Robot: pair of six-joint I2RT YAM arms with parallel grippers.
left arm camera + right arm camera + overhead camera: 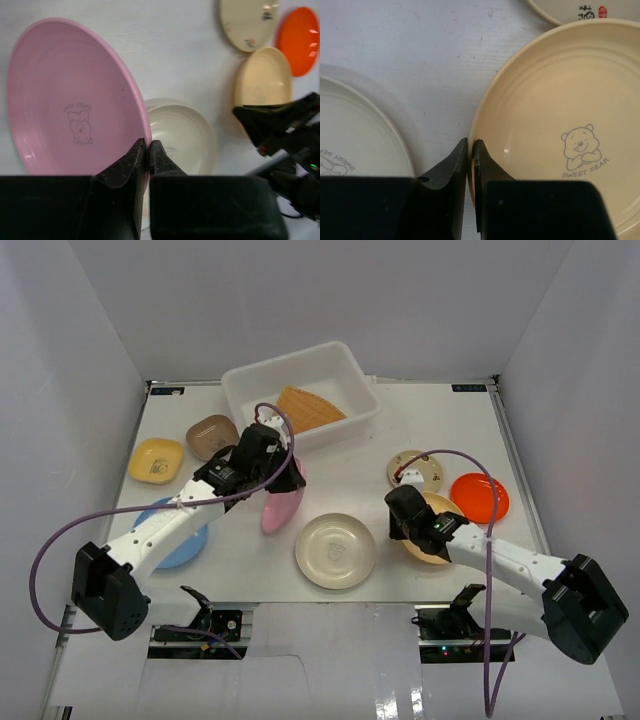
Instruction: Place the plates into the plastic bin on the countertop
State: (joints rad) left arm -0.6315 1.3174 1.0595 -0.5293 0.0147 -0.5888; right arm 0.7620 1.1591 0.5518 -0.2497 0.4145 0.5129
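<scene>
My left gripper (284, 486) (148, 145) is shut on the rim of the round pink plate (283, 504) (65, 100), which hangs tilted on edge above the countertop (440, 420). The right gripper (405, 530) (471, 144) is shut on the left rim of the tan bear-print plate (436, 532) (560, 125). The white plastic bin (345, 365) stands at the back centre with a woven wicker plate (308, 408) inside. A cream plate (336, 550) (185, 135) (355, 130) lies between the two arms.
An orange plate (480, 497) and a beige patterned plate (416, 470) lie behind the right gripper. A blue plate (178, 540) shows under the left arm. Squarish yellow (157, 460) and brown (211, 436) dishes sit at the back left. White walls surround the countertop.
</scene>
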